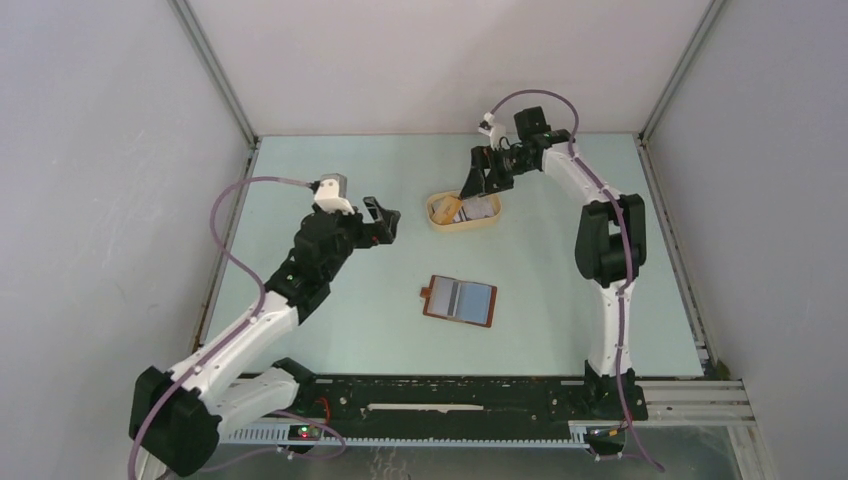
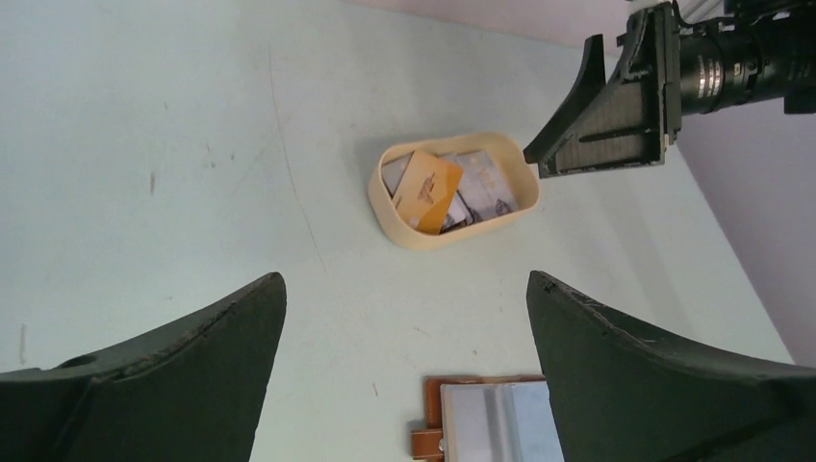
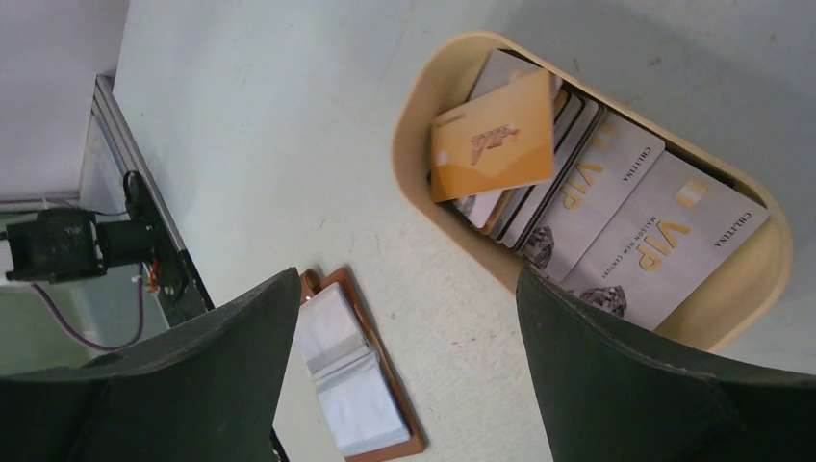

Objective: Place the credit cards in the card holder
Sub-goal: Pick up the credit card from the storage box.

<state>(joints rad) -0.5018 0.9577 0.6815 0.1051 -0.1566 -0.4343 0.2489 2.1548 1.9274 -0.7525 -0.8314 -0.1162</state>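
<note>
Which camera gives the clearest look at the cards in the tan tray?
Right wrist: the cards lie in the tray close up, lettering legible. Left wrist shows them smaller; top external only as a pale speck.

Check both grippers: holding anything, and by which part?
Nothing held. Left gripper and right gripper are both open and empty; the credit cards lie in the tray.

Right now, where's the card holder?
Top view: the card holder lies open and flat on the table, about mid-width. It sits apart from the tan tray, on the side nearer the arm bases.
</note>
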